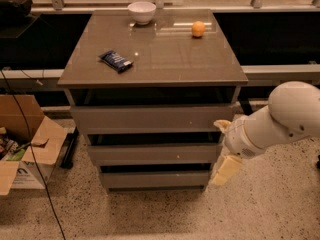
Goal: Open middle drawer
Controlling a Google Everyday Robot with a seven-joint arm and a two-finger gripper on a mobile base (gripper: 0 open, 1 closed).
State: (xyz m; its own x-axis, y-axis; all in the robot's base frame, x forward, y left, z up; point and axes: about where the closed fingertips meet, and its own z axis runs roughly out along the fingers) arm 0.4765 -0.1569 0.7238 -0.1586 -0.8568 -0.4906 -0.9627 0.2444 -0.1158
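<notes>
Your gripper (218, 153) sits at the right of centre in the frame, hard against the right edge of the drawer cabinet (160, 59), on the end of the white arm (280, 121) that reaches in from the right side. Its jaws stand wide apart with nothing held: one cream finger (222, 125) points at the lower right corner of the top drawer (150, 118), and the other finger (226, 169) hangs lower, beside the right end of the bottom drawer (155, 179). The middle drawer (155, 154), your target, lies between those two fronts in the lower centre of the frame, with a dark gap above it and a tiny pale dot on its panel; its right end falls level with the space between your fingers. On the cabinet top you have a white bowl (141, 11) at the back, an orange (198, 29) to its right, and a dark packet (116, 60) nearer the left edge. An open cardboard box (30, 139) rests on the floor at lower left.
</notes>
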